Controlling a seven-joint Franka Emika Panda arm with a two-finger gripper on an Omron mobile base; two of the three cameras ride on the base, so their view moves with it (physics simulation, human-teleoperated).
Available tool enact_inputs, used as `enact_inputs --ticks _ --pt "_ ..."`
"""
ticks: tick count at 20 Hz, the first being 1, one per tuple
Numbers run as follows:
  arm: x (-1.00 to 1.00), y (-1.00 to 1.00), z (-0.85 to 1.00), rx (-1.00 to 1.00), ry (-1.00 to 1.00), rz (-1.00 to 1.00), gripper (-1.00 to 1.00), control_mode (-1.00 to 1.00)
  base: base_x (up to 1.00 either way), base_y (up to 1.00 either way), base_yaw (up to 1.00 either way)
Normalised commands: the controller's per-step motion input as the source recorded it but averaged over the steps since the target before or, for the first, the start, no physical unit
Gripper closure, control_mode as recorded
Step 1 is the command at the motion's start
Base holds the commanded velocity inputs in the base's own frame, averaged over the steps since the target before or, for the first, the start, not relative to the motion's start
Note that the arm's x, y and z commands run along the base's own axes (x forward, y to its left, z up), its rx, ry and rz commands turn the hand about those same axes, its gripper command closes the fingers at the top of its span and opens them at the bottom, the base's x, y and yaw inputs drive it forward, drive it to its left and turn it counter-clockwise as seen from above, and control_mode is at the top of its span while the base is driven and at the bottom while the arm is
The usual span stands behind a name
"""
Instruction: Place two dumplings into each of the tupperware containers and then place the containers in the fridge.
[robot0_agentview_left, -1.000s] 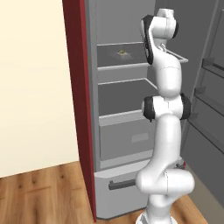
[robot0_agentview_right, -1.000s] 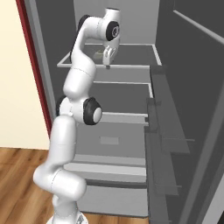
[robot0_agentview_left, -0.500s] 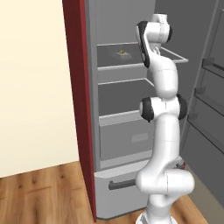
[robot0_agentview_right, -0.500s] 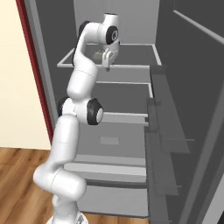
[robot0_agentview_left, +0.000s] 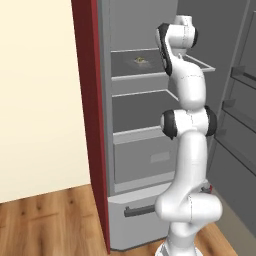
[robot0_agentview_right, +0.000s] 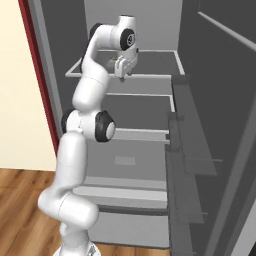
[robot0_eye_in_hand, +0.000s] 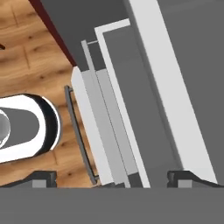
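Note:
The tall grey fridge (robot0_agentview_left: 135, 30) stands open in front of me, with grey shelves and a lower drawer (robot0_agentview_left: 142, 210). Small beige-greenish dumplings (robot0_agentview_left: 140, 60) lie on its top shelf; the pale container under them is too faint to make out. My gripper (robot0_agentview_right: 121, 70) hangs at the front edge of that top shelf (robot0_agentview_right: 155, 75), pointing down. In the hand view my gripper (robot0_eye_in_hand: 114, 178) is open with nothing between its widely spread fingertips (robot0_eye_in_hand: 43, 177). Far below them are the fridge's drawer front (robot0_eye_in_hand: 87, 127) and shelf edges.
A dark red cabinet panel (robot0_agentview_left: 87, 100) borders the fridge on the left. The open fridge door (robot0_agentview_right: 220, 100) with its door racks stands close on the right. Wooden floor (robot0_agentview_left: 45, 220) lies in front of the fridge.
The arm has shifted slightly back from the top shelf. The gripper stays at the shelf's front edge with nothing in it.

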Motion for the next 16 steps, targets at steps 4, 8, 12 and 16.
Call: enact_inputs --ticks 4,8,12,16 --pt "0.14 0.0 0.6 0.01 0.32 -0.13 -1.0 -1.0 0.0 0.0 0.0" --pt "-0.69 -0.06 -0.26 0.02 0.22 -0.28 -1.0 -1.0 0.0 0.0 0.0" --pt "-1.0 -0.12 -0.23 0.08 0.0 -0.48 -1.0 -1.0 0.0 0.0 0.0" --pt "-0.94 0.14 -0.86 -0.1 -0.24 -0.49 -1.0 -1.0 0.0 0.0 0.0"
